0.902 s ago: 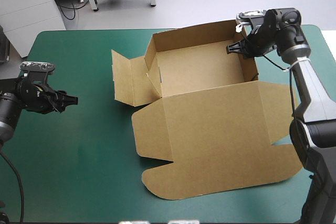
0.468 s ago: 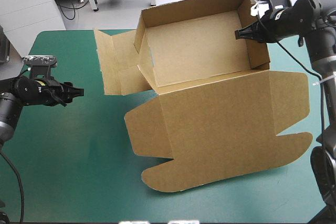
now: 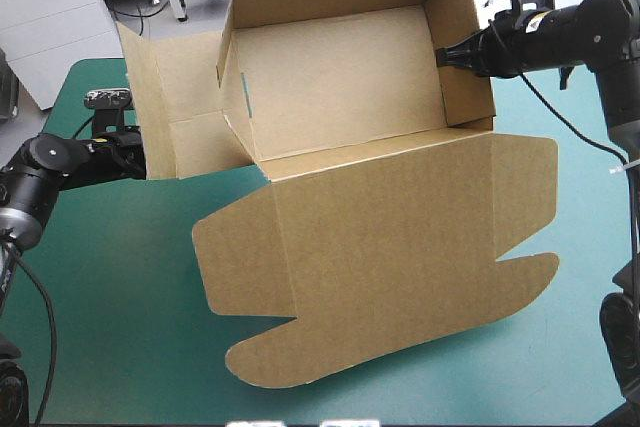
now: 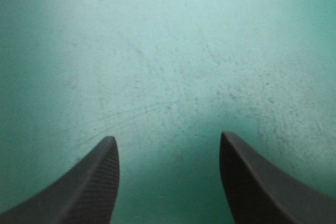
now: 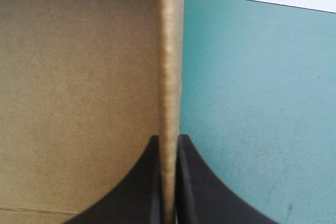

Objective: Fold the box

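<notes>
Desk: the teal-green desk (image 3: 100, 297) carries everything, and the box takes up most of its middle and far right.
Box: the brown box (image 3: 340, 77) is an open tray with raised walls. It looks tipped up off the desk at the far side, its inside facing the high view.
Lid: the lid (image 3: 400, 237) spreads flat from the tray's near edge toward the near side of the desk, with rounded tabs at its corners.
Left flap: a loose left flap (image 3: 170, 97) stands out from the tray's left end, unfolded and not tucked in.
Right wall: the right wall (image 3: 462, 57) stands upright, and its top edge runs straight between the gripping fingers (image 5: 197, 187).
Right claw: the right claw (image 3: 443, 55) is pinched all but shut on the right wall, one finger inside the tray and one outside.
Left claw: the left claw (image 4: 168, 136) has its fingers well apart with nothing between them, only bare cover ahead. In the high view its fingers are hidden beneath the left flap.
Handling: probably light and fairly stiff, bending cleanly only at the creases. Held by one wall, the wide lid is likely to swing and drag.
Where to hold: a grip on a wall edge near a corner seems firmest. The left flap's free edge looks like the natural place for the open claw.
</notes>
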Motion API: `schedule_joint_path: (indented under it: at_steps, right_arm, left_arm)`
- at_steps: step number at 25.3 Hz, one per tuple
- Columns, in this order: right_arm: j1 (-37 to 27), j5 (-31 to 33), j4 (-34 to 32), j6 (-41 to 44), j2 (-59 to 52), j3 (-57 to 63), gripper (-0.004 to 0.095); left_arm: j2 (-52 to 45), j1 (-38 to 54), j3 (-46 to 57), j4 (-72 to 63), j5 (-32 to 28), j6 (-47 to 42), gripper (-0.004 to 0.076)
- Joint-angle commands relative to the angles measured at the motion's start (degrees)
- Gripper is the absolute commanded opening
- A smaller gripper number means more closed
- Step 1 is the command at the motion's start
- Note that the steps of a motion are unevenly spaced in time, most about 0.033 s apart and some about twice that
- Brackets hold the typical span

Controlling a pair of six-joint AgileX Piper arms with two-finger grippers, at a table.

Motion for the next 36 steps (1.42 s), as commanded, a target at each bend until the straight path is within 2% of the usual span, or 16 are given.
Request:
schedule_joint_path:
  at_steps: [1, 4, 6, 12, 15, 18, 22, 29, 36]
  right_arm:
    - [-0.30, -4.36, 2.97, -0.03, -2.52, -1.82, -0.0023]
    - [-0.30, -4.68, 2.84, -0.03, -1.97, -1.84, -0.0023]
    - [-0.30, -5.42, 2.25, -0.03, -1.43, -1.84, -0.0023]
    - [-0.30, -6.26, -0.29, -0.03, -0.31, -1.84, -0.0023]
    - [-1.05, -6.26, 0.56, -0.03, 0.14, -1.84, -0.0023]
    - [-2.46, -6.48, 0.95, -0.03, 0.32, -1.84, -0.0023]
    - [-4.96, -6.48, 3.16, -0.53, 0.32, -1.84, -0.0023]
    - [-5.77, -6.68, 3.50, -0.53, 0.64, -1.84, -0.0023]
    - [-5.77, -6.68, 3.50, -0.62, 0.77, -1.84, -0.0023]
  left_arm:
    - [-0.44, 0.15, -1.56, -11.36, 0.18, 6.20, 0.0405]
    - [0.03, 0.15, -1.56, -21.09, 3.48, 12.86, 0.0405]
    - [0.17, 0.15, -1.56, -29.55, 7.70, 19.46, 0.0405]
    - [0.17, 0.15, -1.56, -35.60, 14.19, 23.19, 0.0405]
    - [0.17, 0.15, -1.56, -39.08, 16.73, 23.32, 0.0405]
    - [0.17, 0.15, -1.56, -47.46, 21.95, 27.72, 0.0405]
    - [0.17, 0.15, -1.56, -58.99, 27.34, 29.06, 0.0405]
    - [0.17, -2.41, -6.84, -58.88, 27.34, 26.98, 0.0420]
    - [0.17, -5.60, -12.00, -58.88, 25.46, 25.65, 0.0496]
